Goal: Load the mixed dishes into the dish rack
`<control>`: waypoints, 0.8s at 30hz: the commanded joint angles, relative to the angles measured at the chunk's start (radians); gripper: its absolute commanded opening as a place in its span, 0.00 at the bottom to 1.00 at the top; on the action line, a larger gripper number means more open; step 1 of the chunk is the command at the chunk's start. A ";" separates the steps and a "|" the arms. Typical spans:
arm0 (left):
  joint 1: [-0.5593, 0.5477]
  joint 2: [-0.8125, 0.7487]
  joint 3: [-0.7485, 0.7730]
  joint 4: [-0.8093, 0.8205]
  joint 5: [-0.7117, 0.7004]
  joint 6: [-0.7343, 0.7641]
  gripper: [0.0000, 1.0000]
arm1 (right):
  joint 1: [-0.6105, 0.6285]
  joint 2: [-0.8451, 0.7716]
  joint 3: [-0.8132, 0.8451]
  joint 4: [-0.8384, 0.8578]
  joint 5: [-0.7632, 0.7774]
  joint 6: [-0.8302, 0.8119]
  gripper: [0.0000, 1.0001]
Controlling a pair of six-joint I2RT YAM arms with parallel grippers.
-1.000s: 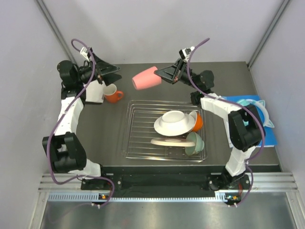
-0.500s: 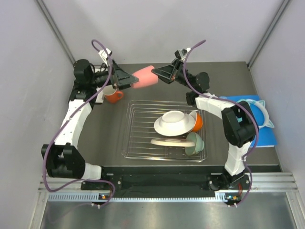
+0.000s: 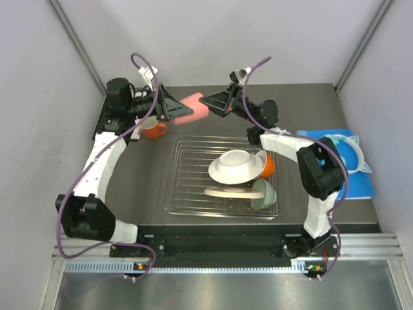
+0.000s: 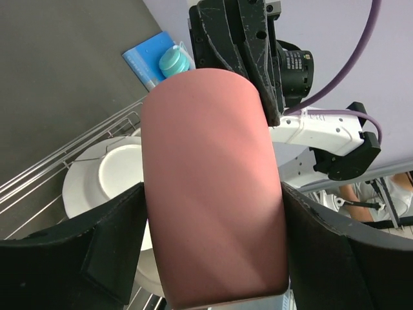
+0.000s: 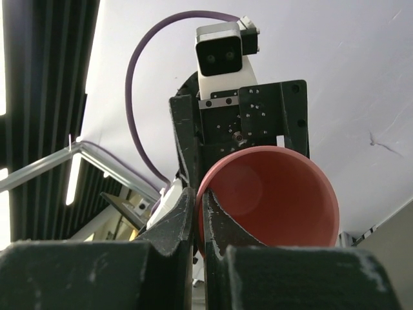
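Observation:
The pink cup [image 3: 191, 108] hangs on its side in the air behind the dish rack [image 3: 177, 169], between both arms. My right gripper [image 3: 208, 101] is shut on its rim, one finger inside and one outside, as the right wrist view [image 5: 271, 200] shows. My left gripper [image 3: 177, 108] has its fingers [image 4: 110, 245] against both sides of the cup's body [image 4: 213, 194]. In the rack lie a white bowl [image 3: 235, 165], an orange mug [image 3: 266, 165], a mint-green bowl [image 3: 263, 194] and a plate [image 3: 226, 191]. Another orange mug [image 3: 153, 130] stands on the table left of the rack.
Turquoise headphones [image 3: 348, 152] lie on a blue booklet [image 3: 362, 177] at the right edge. A white object [image 3: 131, 126] stands beside the orange mug at the left. Grey walls close in the table at the back and sides.
My left gripper swung right from the orange mug and came around the pink cup's body. My right gripper carried the cup a little left, still holding its rim.

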 commanded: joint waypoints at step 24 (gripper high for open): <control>-0.078 0.152 0.449 -1.273 -0.557 1.037 0.00 | -0.457 -0.462 -0.249 -0.538 -0.227 -0.545 1.00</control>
